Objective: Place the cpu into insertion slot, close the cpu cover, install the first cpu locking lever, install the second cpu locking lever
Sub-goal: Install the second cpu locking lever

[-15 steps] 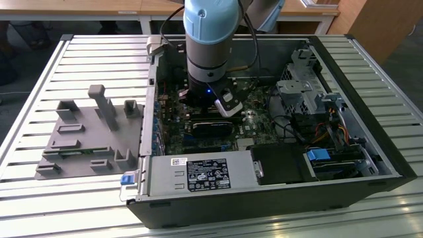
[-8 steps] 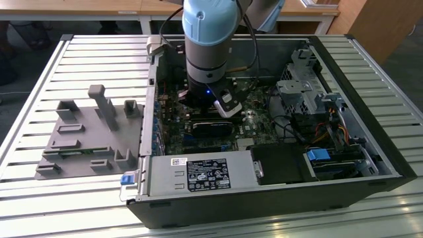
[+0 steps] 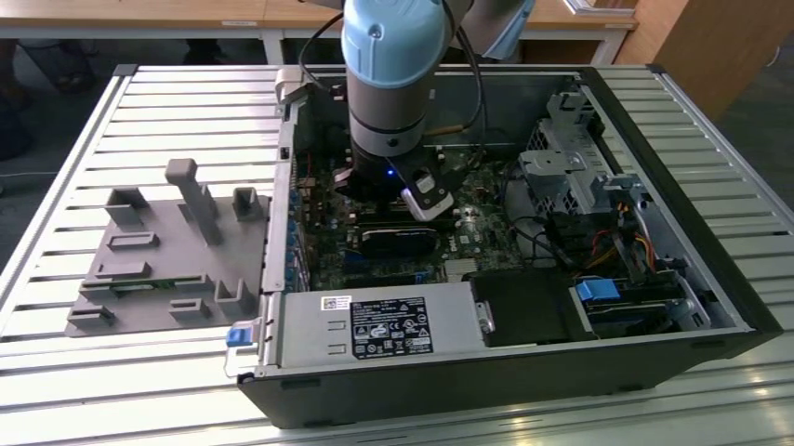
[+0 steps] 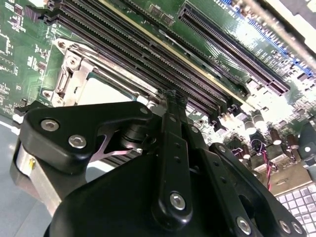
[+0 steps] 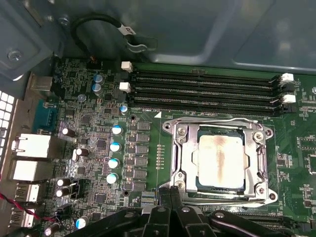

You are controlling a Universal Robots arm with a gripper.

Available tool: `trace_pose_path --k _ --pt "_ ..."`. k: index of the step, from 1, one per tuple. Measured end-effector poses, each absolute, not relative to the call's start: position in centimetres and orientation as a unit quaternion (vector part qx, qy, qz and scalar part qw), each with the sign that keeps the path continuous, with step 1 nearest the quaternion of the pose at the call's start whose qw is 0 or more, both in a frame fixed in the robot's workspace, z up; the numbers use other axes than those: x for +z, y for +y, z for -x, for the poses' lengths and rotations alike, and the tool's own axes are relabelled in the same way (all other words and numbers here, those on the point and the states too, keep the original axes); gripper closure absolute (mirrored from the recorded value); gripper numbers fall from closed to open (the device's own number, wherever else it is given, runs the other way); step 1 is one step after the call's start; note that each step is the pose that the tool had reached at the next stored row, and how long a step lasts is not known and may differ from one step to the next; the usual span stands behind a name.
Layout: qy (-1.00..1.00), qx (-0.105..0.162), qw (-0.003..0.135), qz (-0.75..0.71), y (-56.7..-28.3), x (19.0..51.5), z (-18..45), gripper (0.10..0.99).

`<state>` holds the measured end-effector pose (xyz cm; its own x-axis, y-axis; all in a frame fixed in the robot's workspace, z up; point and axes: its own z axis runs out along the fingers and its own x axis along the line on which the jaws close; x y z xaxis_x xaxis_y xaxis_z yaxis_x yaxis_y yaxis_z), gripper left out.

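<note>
The cpu (image 5: 219, 157), pale silver with a brownish smear, lies in the insertion slot (image 5: 183, 185) on the green board. The silvery cpu cover (image 5: 181, 153) is folded down around it, so the chip shows through its window. Thin lever wires run along two opposite sides of the socket (image 5: 212, 120) (image 5: 222, 198). My gripper (image 5: 168, 190) is shut, its black fingertips together at the socket's corner beside one lever wire. In the second wrist view the gripper (image 4: 171, 95) tips meet just past the cover (image 4: 74, 74) and cpu (image 4: 101, 91). In the exterior view the arm (image 3: 390, 93) reaches down into the open computer case.
Long black memory slots (image 5: 202, 91) run beside the socket. Blue-topped capacitors (image 5: 114, 145) and rear ports (image 5: 29, 148) stand on the other side. A black cable (image 5: 98, 22) loops off the case wall. A grey fixture plate (image 3: 162, 260) lies on the slatted table, and a power supply (image 3: 385, 325) fills the case's front.
</note>
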<state>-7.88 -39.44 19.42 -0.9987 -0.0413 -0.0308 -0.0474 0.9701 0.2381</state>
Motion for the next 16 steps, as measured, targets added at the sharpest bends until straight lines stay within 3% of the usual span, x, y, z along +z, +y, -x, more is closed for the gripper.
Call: trace_pose_path --k 16 --pt "0.991 0.129 0.013 0.022 -39.41 18.91 8.13 0.98"
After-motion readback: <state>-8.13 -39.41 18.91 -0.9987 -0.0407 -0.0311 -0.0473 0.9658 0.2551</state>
